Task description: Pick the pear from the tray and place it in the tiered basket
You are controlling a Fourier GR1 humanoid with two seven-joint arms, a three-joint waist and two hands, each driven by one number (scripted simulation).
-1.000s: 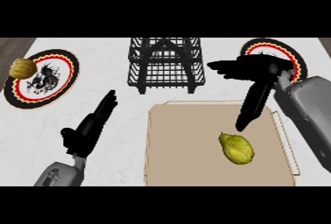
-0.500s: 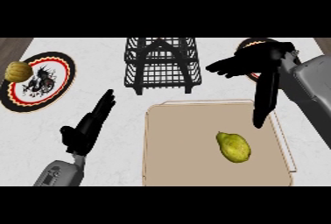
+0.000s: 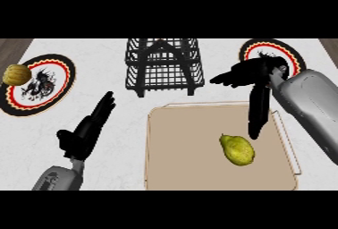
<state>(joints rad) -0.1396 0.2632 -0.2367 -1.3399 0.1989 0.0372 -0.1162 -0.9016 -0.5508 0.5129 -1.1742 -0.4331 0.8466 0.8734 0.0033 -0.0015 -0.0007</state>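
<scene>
**Right hand above the pear**

The right hand [image 3: 254, 85] hangs over the tray [image 3: 191, 165] with its fingers [image 3: 257, 116] straight and pointing left, thumb pointing down. It holds nothing. The thumb tip is just beside the pear [image 3: 238, 149], a bit above it in the view. The pear lies on the tray's right part. The left hand [image 3: 89, 129] rests open on the counter [image 3: 119, 89], left of the tray. The black basket [image 3: 163, 67] stands behind the tray. A plate [image 3: 40, 85] at far left carries a small yellow fruit [image 3: 16, 74]. Another plate [image 3: 277, 49] shows behind the right hand.
</scene>
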